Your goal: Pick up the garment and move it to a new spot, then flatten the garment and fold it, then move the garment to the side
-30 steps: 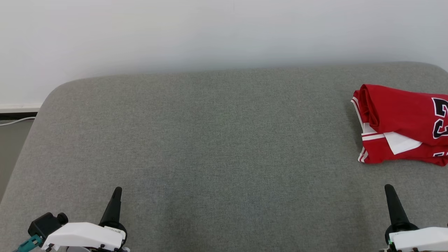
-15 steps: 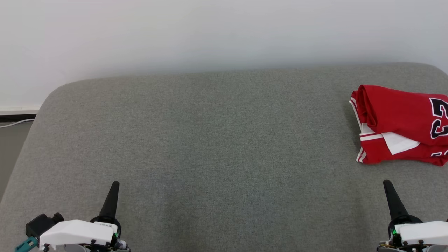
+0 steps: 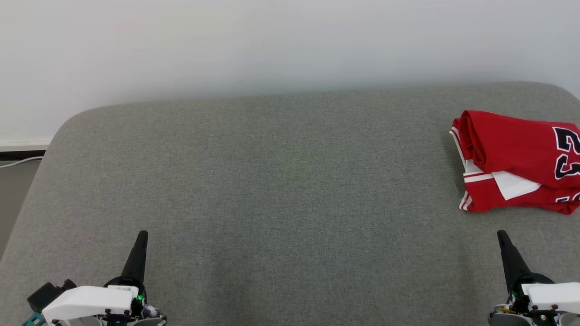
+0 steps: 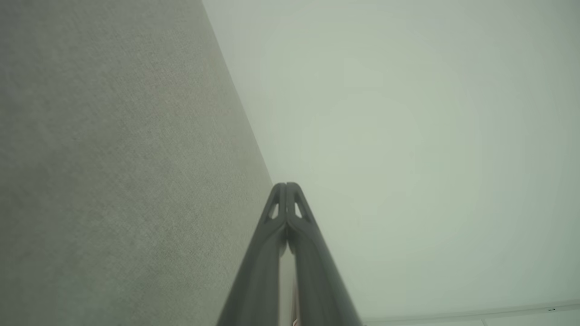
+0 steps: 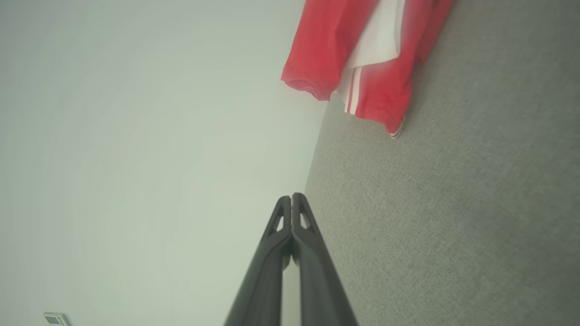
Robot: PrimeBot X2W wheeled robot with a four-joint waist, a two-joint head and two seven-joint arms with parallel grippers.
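Note:
The garment [image 3: 516,158] is a red jersey with white trim and a dark number, lying folded at the right edge of the grey padded surface [image 3: 281,181]. It also appears in the right wrist view as the red garment [image 5: 362,59], ahead of the fingers. My left gripper [image 3: 142,233] rests at the lower left, shut and empty, its fingers [image 4: 286,186] pressed together. At the lower right, my right gripper [image 3: 501,233] is also shut and empty, below the jersey and apart from it; the gripper [image 5: 292,197] points toward it.
A pale wall [image 3: 272,40] rises behind the surface's far edge. At the far left, beyond the rounded corner, a strip of floor with a white cable [image 3: 20,159] shows. The broad grey middle lies between the two grippers.
Both grippers have shifted only slightly in the head view. The whole picture has shifted a little, so the camera moved. The jersey lies as before.

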